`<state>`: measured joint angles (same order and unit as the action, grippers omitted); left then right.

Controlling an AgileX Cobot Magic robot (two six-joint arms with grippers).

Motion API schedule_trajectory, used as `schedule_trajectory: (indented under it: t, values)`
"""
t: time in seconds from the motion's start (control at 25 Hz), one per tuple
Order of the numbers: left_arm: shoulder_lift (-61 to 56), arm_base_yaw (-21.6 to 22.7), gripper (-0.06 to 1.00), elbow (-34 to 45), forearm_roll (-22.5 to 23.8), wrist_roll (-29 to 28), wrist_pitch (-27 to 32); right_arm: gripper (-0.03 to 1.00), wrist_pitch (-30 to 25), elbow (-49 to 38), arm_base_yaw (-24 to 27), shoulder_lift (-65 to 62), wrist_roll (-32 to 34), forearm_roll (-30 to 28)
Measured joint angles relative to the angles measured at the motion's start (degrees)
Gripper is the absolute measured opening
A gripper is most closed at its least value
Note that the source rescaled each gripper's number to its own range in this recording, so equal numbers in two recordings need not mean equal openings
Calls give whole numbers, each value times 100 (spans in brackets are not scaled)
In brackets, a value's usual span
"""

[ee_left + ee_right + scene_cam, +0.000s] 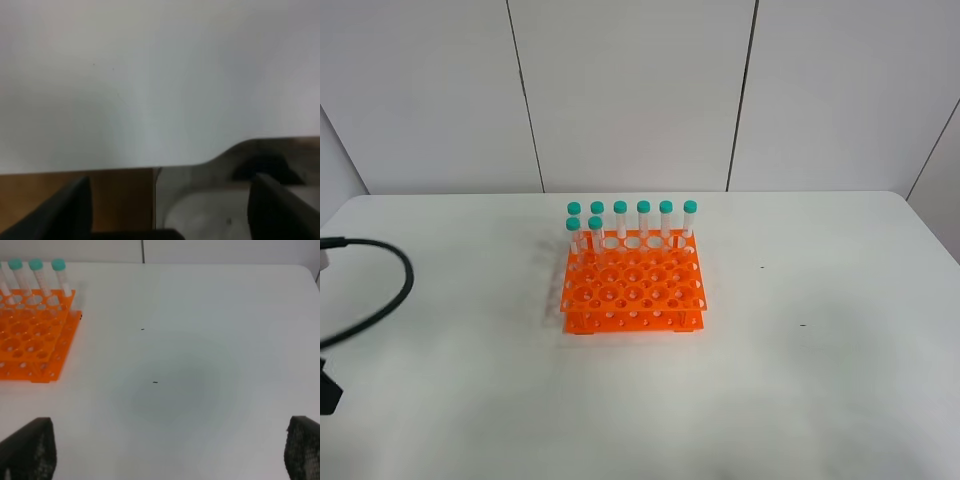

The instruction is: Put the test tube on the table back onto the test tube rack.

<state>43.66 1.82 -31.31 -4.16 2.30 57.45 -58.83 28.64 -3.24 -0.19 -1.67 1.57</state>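
Standing in one orange rack (632, 290): eight teal-capped tubes (620, 222); left gripper (170, 210) and right gripper (170, 450) both agape.

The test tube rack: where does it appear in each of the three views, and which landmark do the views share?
Exterior high: the test tube rack stands at the centre of the table, tubes along its far side.
Left wrist: not in it.
Right wrist: the rack is at the upper left edge, partly cut off.
Shared landmark: the white table.
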Motion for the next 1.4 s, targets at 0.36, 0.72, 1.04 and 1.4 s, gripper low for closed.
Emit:
schedule_trajectory:
  t: [0.36, 0.72, 1.04, 1.4]
  values:
    - [-2425, 0, 96, 241, 70, -164, -15, 100, 0, 0, 0, 0, 0, 0]
    - [-3413, 0, 96, 346, 279, -230, 264, 100, 0, 0, 0, 0, 0, 0]
    - [-4288, -356, 96, 361, 285, -230, 273, 100, 0, 0, 0, 0, 0, 0]
    - [-4405, -362, 96, 361, 285, -230, 273, 100, 0, 0, 0, 0, 0, 0]
